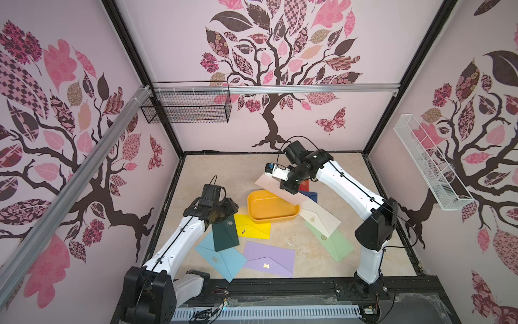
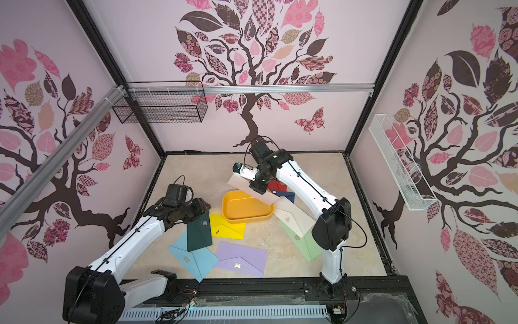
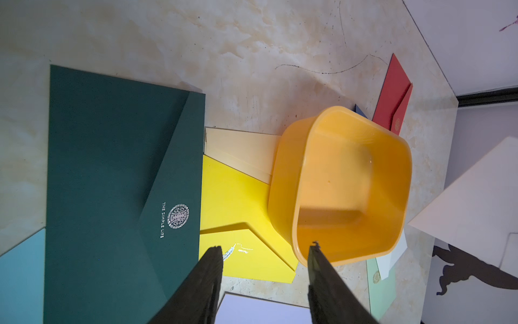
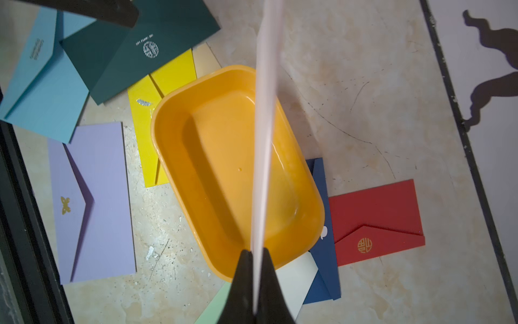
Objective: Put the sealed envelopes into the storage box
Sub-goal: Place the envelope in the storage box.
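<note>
Scene as seen from the bench. One shallow yellow-orange plastic tub point(image 1: 273, 219) and ten flat paper envelopes, counting a largely hidden cream envelope point(image 3: 241, 151) that I can only partly make out. Nine lie around the tub:
- **Left arm's side:** yellow envelope point(image 1: 253, 227), dark green envelope point(image 1: 224, 234), light blue envelope point(image 1: 217, 259), lilac envelope point(image 1: 269, 256).
- **Opposite side:** red envelope point(image 4: 375, 218), navy envelope point(image 4: 322, 179), white envelope point(image 1: 319, 216), light green envelope point(image 1: 335, 245).

The pale pink envelope point(image 4: 265, 112) is tilted above the tub, pinched in the closed right gripper point(image 4: 255, 252). The left gripper point(image 3: 266, 249) hovers half-open and empty at the tub's rim. Bare table point(image 1: 224, 174) lies behind the tub.

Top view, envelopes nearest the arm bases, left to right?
light blue envelope → lilac envelope → light green envelope. The dark green envelope is left out because it overlaps the light blue one.
</note>
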Tool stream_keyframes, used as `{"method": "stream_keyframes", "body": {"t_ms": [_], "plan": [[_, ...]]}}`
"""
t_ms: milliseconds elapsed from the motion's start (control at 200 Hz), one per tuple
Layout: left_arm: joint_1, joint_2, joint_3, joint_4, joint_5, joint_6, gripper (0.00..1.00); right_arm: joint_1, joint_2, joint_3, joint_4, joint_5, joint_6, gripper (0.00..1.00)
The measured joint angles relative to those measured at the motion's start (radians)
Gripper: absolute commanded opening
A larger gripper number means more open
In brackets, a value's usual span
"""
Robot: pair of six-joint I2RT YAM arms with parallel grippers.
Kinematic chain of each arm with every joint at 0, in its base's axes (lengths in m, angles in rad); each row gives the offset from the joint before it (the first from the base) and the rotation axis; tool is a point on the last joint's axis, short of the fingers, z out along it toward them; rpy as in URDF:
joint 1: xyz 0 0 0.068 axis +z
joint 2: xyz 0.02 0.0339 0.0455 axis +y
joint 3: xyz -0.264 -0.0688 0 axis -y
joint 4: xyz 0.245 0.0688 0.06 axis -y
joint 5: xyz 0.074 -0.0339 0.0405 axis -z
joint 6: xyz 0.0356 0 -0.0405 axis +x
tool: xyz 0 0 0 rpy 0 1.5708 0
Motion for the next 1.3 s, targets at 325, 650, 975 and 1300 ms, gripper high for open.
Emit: {"method": "stream_keyframes", "body": {"t_ms": [325,650,975,1300], "plan": [[0.058,0.006,-0.055,0.054,0.053,0.001,0.53,0.032,0.058,0.000,-0.021,0.053,-0.293,0.00],[0.058,0.068,-0.074,0.133,0.132,-0.012,0.50,0.056,0.116,0.005,0.009,0.082,-0.432,0.00],[0.058,0.129,-0.087,0.186,0.190,-0.021,0.48,0.087,0.178,0.004,0.045,0.168,-0.457,0.00],[0.058,0.167,-0.087,0.216,0.217,-0.021,0.48,0.097,0.240,0.004,0.076,0.226,-0.464,0.00]]}}
